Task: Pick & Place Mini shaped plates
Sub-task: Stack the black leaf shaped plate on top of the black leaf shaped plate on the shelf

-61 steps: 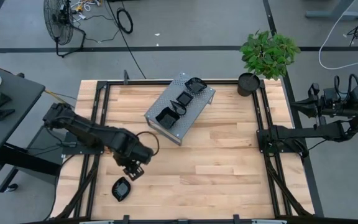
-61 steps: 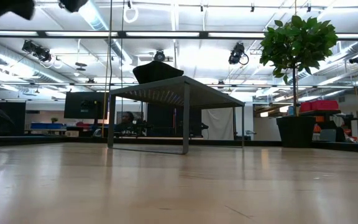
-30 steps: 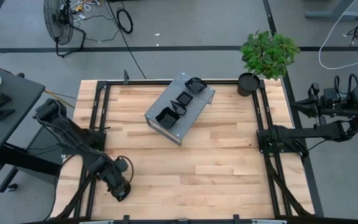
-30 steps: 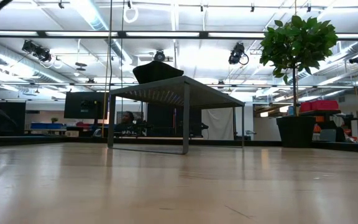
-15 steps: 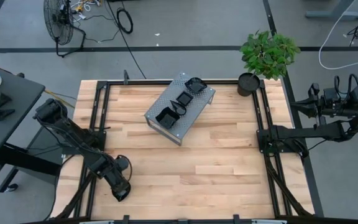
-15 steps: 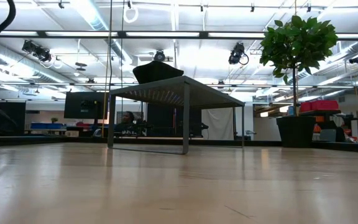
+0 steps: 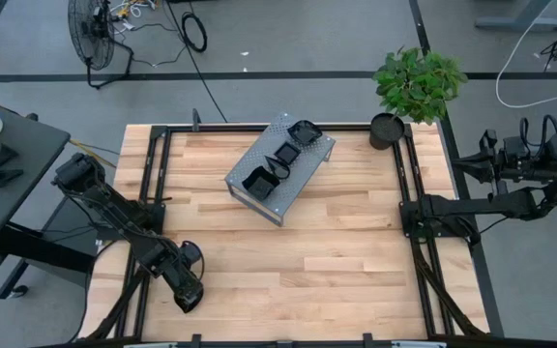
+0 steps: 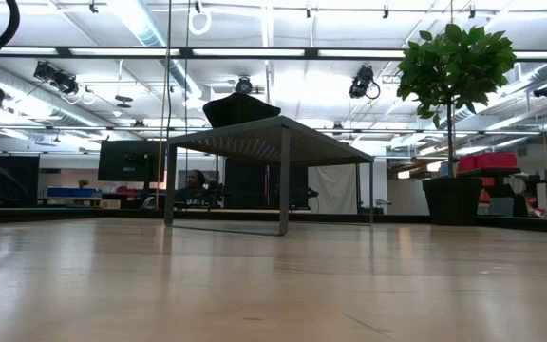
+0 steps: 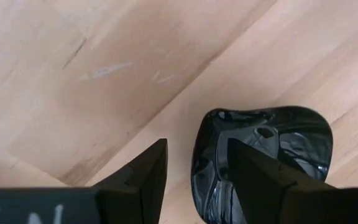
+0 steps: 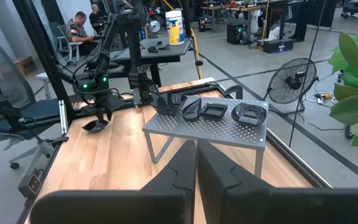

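One glossy black mini plate (image 9: 263,146) lies on the wood at the table's near-left corner. My left gripper (image 9: 194,171) is open over it, pointing down: one finger is above the dish's hollow, the other is outside its rim. In the high view this gripper (image 7: 188,295) hides the plate. From the right wrist view the plate (image 10: 95,126) shows under it. Several more black plates (image 7: 286,153) sit on top of the grey perforated metal stand (image 7: 303,179) at the table's far middle. My right gripper (image 10: 196,165) is shut and waits at the table's right edge (image 7: 409,218). My left gripper stands astride the plate's rim (image 9: 197,155) from above, one finger on either side. Whether a finger touches the rim, I cannot tell. The plate lies flat on the table.
A potted plant (image 7: 387,130) stands at the far-right corner. Black frame rails (image 7: 153,193) run along the table's left and right sides. Bare wood (image 7: 337,261) spreads over the middle and near part. In the low view the stand (image 8: 254,142) is at the centre.
My left gripper moved from beside the plate toward the near-left corner and came down over it, so that in the high view the plate went under the gripper. For the last second it has hardly moved. The plate has stayed where it lay.
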You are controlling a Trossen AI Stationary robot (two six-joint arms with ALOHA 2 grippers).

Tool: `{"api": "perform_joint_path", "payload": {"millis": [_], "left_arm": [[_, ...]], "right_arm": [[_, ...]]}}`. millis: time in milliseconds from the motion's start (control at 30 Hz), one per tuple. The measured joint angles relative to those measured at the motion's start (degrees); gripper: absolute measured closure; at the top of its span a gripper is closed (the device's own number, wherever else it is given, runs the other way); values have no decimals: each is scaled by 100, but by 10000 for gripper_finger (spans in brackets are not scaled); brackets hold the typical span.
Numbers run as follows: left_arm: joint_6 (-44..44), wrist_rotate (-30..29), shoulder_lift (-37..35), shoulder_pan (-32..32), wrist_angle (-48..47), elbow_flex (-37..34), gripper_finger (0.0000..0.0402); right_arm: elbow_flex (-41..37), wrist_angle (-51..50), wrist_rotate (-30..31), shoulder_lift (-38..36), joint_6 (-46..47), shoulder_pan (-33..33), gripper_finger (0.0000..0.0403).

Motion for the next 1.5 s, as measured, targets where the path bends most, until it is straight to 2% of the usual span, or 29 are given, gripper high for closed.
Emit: {"api": "perform_joint_path", "payload": {"millis": [367, 1233, 1500], "left_arm": [[-100, -14, 15, -5, -12, 0, 229], [-742, -103, 21, -494, -26, 0, 230], [-745, 127, 391, -512, 196, -4, 230]], "right_arm": [[0, 0, 1, 0, -1, 0, 383], [0, 0, -1, 0, -1, 0, 383], [1, 1, 0, 0, 0, 0, 383]]}}
